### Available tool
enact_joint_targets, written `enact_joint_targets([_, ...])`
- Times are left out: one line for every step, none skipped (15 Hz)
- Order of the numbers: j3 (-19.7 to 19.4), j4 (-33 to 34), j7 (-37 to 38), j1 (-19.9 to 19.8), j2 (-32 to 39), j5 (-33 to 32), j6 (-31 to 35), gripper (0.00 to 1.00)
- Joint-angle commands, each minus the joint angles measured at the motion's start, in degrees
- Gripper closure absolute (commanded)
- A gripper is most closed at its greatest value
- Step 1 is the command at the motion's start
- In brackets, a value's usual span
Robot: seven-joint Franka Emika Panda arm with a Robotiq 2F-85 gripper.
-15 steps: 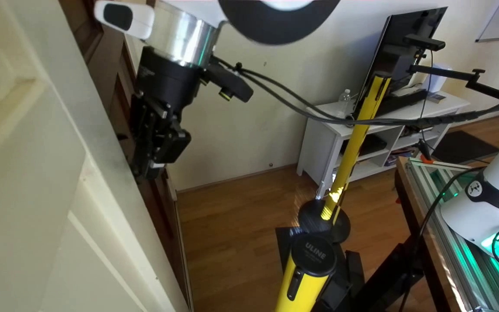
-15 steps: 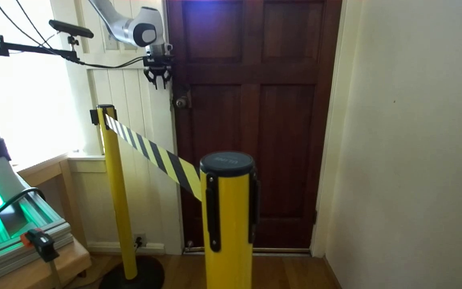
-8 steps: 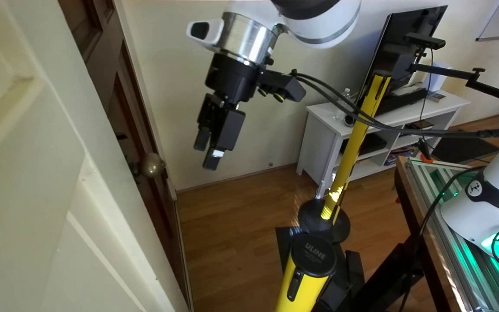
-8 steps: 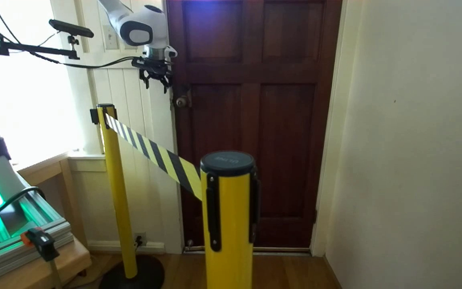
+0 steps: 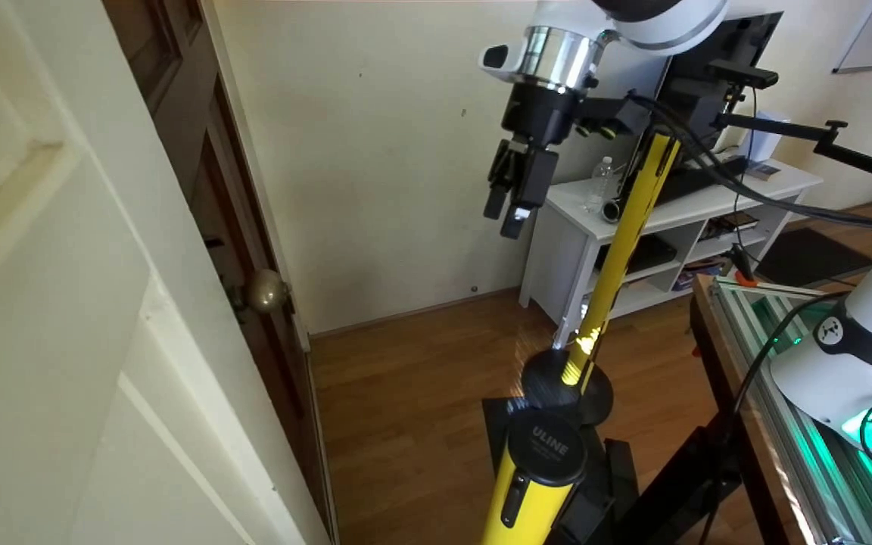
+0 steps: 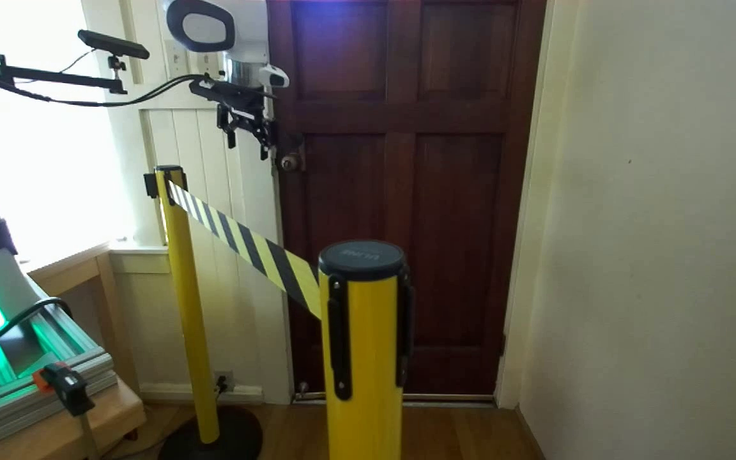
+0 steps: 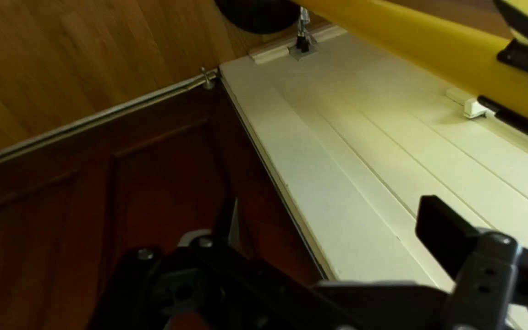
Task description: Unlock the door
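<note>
In an exterior view, finds the door (image 5: 235,235) nearly edge-on at the left, partly behind the white panelled door (image 5: 103,341). Bears a round knob (image 5: 265,291) and, above it, a small dark fitting (image 5: 213,242); may serve for locking, but comes out too dim to tell. Holds the jaws well apart from both, tips downward, probably to leave room for lining up. Cuts off the arm (image 5: 561,53) at the top edge.

In an exterior view, meets the door front-on beyond a near yellow post (image 6: 363,351) and a striped belt (image 6: 246,243), presumably set as a barrier. Loses some of its lower part behind that post. Gives no sure depth between jaws and knob.

In the wrist view, looks down on the door's foot, floor (image 7: 85,68) and white wall boards (image 7: 360,156). Shows the jaws released and spread wide, grasping nothing, as if ready to straddle something. Leaves knob and fitting out of sight; cannot tell whether locked.
</note>
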Motion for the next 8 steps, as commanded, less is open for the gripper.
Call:
enact_joint_targets([-5.11, -8.33, 8.89, -0.55, -14.26, -11.36, -5.86, 0.0])
enact_joint_targets([-6.39, -3.61, 5.04, 2.79, -5.96, -7.39, -2.76, 0.0])
enact_joint_targets([-7.58, -4.61, 5.73, 2.97, -8.12, -8.4, -3.26, 0.0])
enact_joint_targets([-8.2, -4.72, 5.67, 3.42, -8.67, -8.36, -3.28, 0.0])
enact_joint_targets([-8.3, -4.7, 5.63, 3.75, -8.46, -8.29, -3.25, 0.0])
enact_joint_targets([-8.18, -4.66, 5.57, 4.12, -7.92, -8.21, -3.16, 0.0])
enact_joint_targets([-8.07, -4.54, 5.52, 4.35, -7.3, -8.14, -2.96, 0.0])
enact_joint_targets([-8.02, -4.49, 5.49, 4.43, -6.87, -8.1, -2.8, 0.0])
